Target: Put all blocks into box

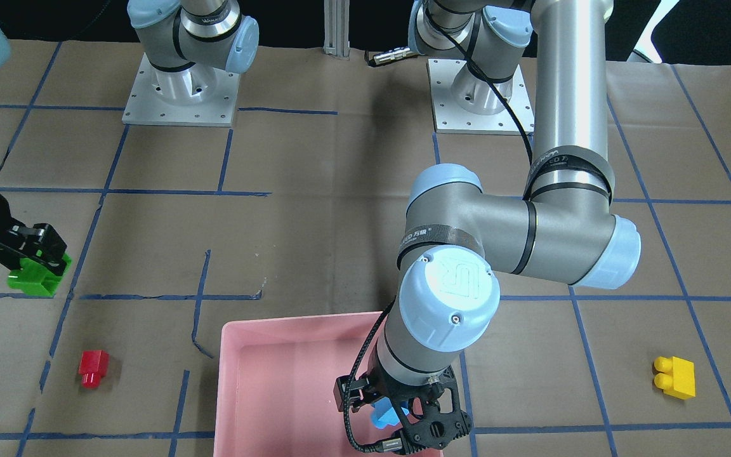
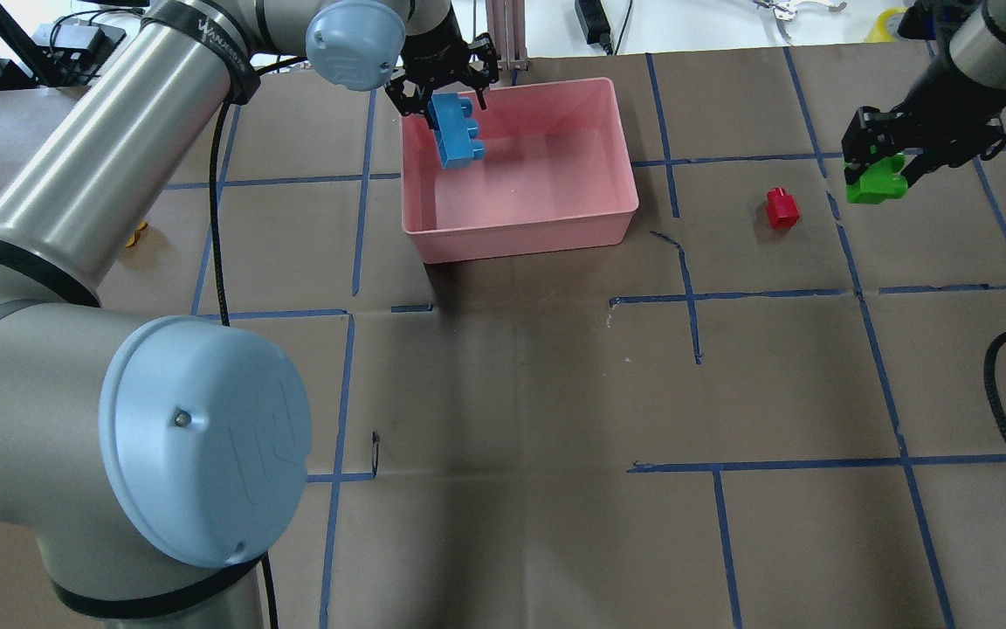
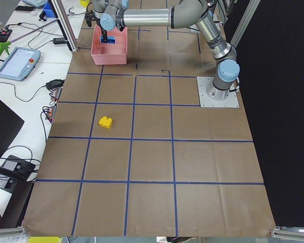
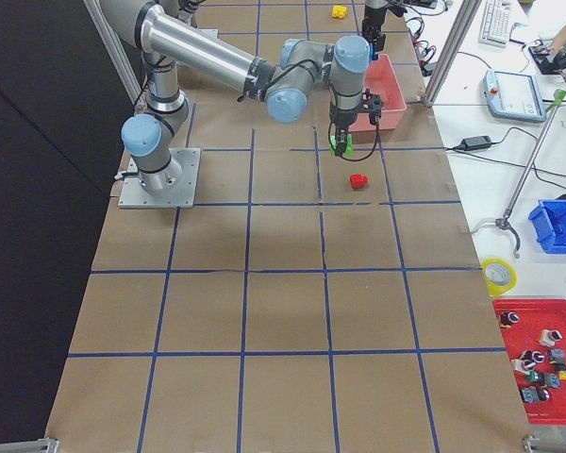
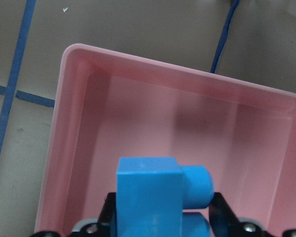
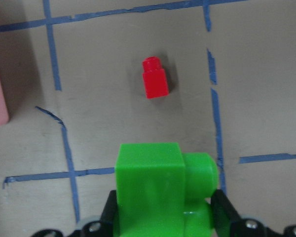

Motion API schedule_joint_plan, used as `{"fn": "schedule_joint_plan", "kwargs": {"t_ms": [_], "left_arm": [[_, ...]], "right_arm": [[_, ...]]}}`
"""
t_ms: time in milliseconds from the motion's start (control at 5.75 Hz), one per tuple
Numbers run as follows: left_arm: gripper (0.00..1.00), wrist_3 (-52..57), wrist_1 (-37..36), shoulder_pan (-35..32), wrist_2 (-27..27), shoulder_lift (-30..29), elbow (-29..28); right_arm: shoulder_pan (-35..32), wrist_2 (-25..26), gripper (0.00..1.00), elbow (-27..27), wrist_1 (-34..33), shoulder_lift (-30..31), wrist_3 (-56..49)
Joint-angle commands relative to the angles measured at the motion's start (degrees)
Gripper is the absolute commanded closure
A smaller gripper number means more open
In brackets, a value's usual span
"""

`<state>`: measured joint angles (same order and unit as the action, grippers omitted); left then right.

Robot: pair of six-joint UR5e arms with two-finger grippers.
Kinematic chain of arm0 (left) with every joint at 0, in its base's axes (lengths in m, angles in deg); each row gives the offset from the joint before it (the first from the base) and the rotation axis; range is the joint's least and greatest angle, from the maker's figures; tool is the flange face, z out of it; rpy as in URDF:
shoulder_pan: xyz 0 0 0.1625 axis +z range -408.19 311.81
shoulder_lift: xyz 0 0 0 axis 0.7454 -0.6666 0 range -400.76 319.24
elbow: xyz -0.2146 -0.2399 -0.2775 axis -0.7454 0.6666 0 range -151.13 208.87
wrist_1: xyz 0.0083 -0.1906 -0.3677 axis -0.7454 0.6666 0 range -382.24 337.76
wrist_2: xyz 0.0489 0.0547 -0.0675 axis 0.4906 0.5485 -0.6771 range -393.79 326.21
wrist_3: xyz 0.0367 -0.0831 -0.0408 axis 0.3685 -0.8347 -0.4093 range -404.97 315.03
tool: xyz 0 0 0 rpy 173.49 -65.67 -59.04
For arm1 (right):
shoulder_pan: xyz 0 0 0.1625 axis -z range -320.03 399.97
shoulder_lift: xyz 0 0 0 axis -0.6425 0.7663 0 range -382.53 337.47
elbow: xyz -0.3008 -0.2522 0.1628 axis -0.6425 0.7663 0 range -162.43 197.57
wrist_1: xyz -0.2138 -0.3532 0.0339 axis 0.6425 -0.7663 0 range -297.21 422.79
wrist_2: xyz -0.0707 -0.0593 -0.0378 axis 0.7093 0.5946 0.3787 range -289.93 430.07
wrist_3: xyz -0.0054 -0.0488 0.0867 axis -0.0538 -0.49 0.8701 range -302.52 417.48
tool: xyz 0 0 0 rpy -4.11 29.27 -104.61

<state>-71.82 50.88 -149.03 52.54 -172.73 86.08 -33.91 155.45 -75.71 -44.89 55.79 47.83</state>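
Note:
My left gripper [image 2: 449, 103] is opening to let go of the blue three-stud brick [image 2: 458, 133] over the far left corner of the pink box [image 2: 520, 231]. The left wrist view shows the blue brick [image 5: 153, 197] above the box's bare floor [image 5: 197, 133]. My right gripper [image 2: 883, 166] is shut on the green brick [image 2: 877, 185], right of the red brick [image 2: 782, 208], which lies on the table right of the box. The yellow brick [image 1: 675, 376] lies on the table on my left side, far from the box.
Brown paper with blue tape lines covers the table [image 2: 555, 393]. The two arm bases [image 1: 181, 95] stand at the robot's edge. My left arm's big elbow [image 2: 197, 437] blocks the near left of the overhead view. Cables and tools lie beyond the table's far edge.

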Motion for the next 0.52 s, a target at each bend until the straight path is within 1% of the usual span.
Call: {"fn": "schedule_joint_plan", "kwargs": {"t_ms": [0,174,348], "left_arm": [[0.00,0.22,-0.18,0.89,1.21,1.53,-0.26],[0.00,1.87,-0.09,3.95,1.04,3.19,-0.87],[0.00,8.15,0.61,8.42,0.86,5.65,0.34]], "right_arm": [[-7.02,-3.18,0.94,0.47,-0.16,-0.27,11.52],[-10.37,-7.47,0.94,0.47,-0.94,-0.27,17.93],[-14.58,-11.43,0.94,1.08,-2.00,-1.75,23.04]]}}
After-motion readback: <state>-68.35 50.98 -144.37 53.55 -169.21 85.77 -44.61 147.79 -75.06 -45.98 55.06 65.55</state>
